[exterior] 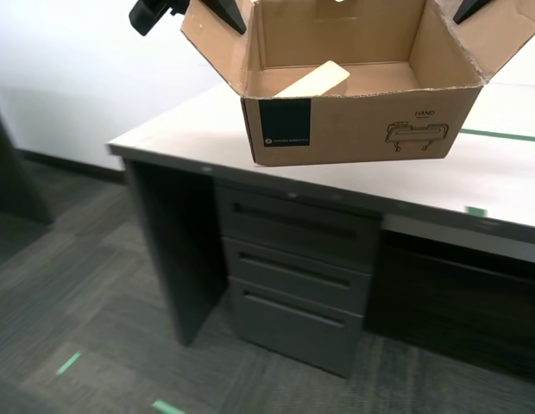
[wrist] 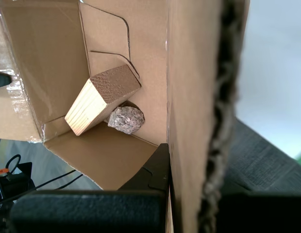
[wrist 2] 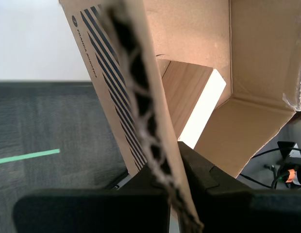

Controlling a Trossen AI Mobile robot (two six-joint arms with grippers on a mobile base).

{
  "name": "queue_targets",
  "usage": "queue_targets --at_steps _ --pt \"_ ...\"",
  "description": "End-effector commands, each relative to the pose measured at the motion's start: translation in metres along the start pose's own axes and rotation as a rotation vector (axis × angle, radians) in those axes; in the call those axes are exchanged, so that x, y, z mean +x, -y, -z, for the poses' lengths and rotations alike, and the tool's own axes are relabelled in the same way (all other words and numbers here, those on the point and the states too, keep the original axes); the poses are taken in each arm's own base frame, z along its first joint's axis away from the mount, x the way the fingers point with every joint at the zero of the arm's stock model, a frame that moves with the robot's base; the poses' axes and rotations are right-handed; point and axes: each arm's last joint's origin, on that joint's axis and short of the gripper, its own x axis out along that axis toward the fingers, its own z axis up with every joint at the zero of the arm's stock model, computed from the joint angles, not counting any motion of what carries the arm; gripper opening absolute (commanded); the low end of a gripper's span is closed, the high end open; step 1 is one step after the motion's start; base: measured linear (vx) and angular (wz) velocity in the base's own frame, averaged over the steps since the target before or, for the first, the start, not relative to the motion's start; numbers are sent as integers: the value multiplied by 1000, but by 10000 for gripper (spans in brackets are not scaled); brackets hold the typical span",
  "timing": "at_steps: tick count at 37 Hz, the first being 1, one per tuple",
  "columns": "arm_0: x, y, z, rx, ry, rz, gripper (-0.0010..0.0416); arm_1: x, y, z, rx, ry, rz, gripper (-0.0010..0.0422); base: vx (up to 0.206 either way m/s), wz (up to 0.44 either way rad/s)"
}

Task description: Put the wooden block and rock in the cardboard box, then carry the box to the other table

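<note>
Cardboard box (exterior: 354,129) flaps sit clamped in my first gripper (wrist: 189,194) and second gripper (wrist 2: 175,174)

Place: looking like an office.
Evidence: desk (exterior: 509,185) with drawers (exterior: 293,276) standing on grey carpet tiles (exterior: 69,293).

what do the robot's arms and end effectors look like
Both end effectors are matte black. My first end effector and my second end effector have blocky, angular fingers rising from a wide black bar. In the exterior view only black arm parts show at the top edge. No markings are visible on them.
</note>
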Motion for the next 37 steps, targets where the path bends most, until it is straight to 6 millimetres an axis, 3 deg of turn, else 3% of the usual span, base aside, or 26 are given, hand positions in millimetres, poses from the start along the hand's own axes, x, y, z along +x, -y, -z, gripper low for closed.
queue_targets --at_steps 1,37 --pt "0 -1 0 42 -3 -2 -1 -1 2 0 30 5 7 -1 -72 341" --pt "3 -3 1 30 -18 -5 -1 1 3 0 -27 3 8 -1 -60 227"
